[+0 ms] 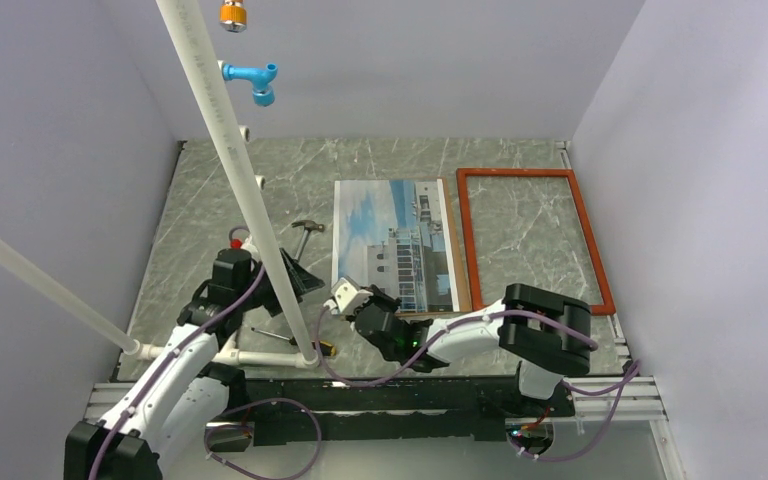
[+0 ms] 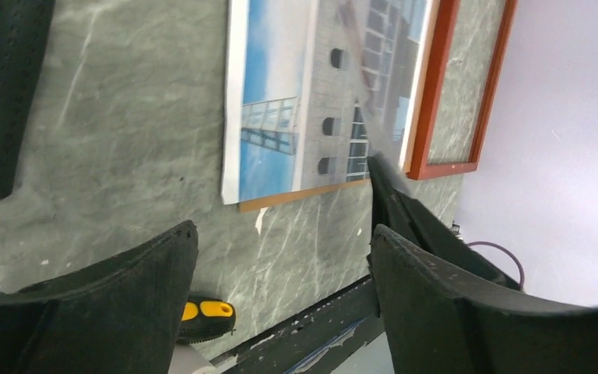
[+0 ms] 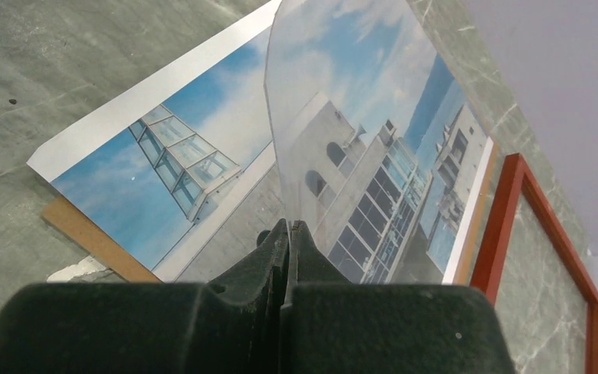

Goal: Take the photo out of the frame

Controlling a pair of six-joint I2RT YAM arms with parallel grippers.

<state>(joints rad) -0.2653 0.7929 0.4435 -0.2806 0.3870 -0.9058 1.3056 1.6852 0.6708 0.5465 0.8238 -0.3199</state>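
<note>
no legible text, labels or numbers

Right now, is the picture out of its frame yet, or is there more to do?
Done: the photo lies flat on the table beside the empty frame, outside it. In hand: the right gripper is shut on a clear sheet, tilted up over the photo; the left gripper is open and empty. Left: probably just putting that sheet down.
</note>
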